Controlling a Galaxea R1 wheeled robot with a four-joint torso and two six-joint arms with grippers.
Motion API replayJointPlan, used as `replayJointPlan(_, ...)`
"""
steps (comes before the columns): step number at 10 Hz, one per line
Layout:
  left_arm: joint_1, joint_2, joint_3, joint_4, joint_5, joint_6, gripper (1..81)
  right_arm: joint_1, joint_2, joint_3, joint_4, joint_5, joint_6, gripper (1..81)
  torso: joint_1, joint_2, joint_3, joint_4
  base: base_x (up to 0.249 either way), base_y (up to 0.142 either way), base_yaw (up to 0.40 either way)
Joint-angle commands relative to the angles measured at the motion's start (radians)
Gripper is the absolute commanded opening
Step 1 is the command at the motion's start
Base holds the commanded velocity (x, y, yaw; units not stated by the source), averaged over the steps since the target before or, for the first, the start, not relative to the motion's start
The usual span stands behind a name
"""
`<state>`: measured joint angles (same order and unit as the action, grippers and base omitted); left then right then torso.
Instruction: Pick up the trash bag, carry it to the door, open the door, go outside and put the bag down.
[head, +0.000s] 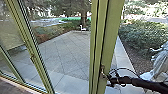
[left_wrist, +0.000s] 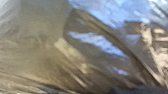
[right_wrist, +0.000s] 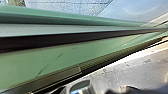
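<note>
very near to the left wrist camera there is the trash bag (left_wrist: 95, 52), a thin, shiny plastic which is wrinkled, with a dark brown tone and with bluish light on its folds. how the jaws of the left gripper stand, and whether they have hold of this bag, i cannot tell. in the head view, the black right arm (head: 150, 85) comes in from the right side, with a thin cable (head: 128, 68) making a loop above it. its right gripper (head: 108, 77) is at the metal handle (head: 102, 72) on the green door frame (head: 110, 37); i cannot tell how far its jaws are open, nor if they grip this handle. the right wrist view shows the same green frame from close, with a dark long groove (right_wrist: 50, 43) running along it. behind the arm, near the right edge of the head view, is a pale, crumpled shape (head: 160, 62) that i cannot identify. to the left side, a second green frame (head: 33, 53) stands tilted in the view, between glass parts. beyond the glass lies the paved yard (head: 67, 53), with bushes (head: 143, 35) at the right. farther, a small white chair (head: 82, 28) is near a tree trunk (head: 83, 18), and a bright green strip (head: 70, 18) lies behind.
</note>
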<state>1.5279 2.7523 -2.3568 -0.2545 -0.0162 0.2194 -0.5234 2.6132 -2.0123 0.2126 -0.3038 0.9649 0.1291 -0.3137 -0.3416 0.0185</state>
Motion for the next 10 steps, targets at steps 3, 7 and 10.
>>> replayJointPlan(3,-0.024,-0.026,0.007,-0.005,0.071,0.003,1.0,-0.019,0.046,-0.080,-0.053,-0.164,0.061,81.1,-0.001,-0.001,-0.076,-0.001,0.000,0.000,0.000)
replayJointPlan(7,-0.019,-0.026,0.007,-0.005,0.071,0.005,1.0,0.015,0.044,-0.094,-0.051,-0.166,0.061,81.1,-0.001,-0.001,-0.067,-0.001,0.044,0.000,0.000)
replayJointPlan(10,-0.016,-0.026,0.007,-0.005,0.071,0.003,1.0,0.025,0.043,-0.094,-0.050,-0.166,0.063,81.1,-0.002,-0.001,-0.068,-0.002,0.134,0.000,0.000)
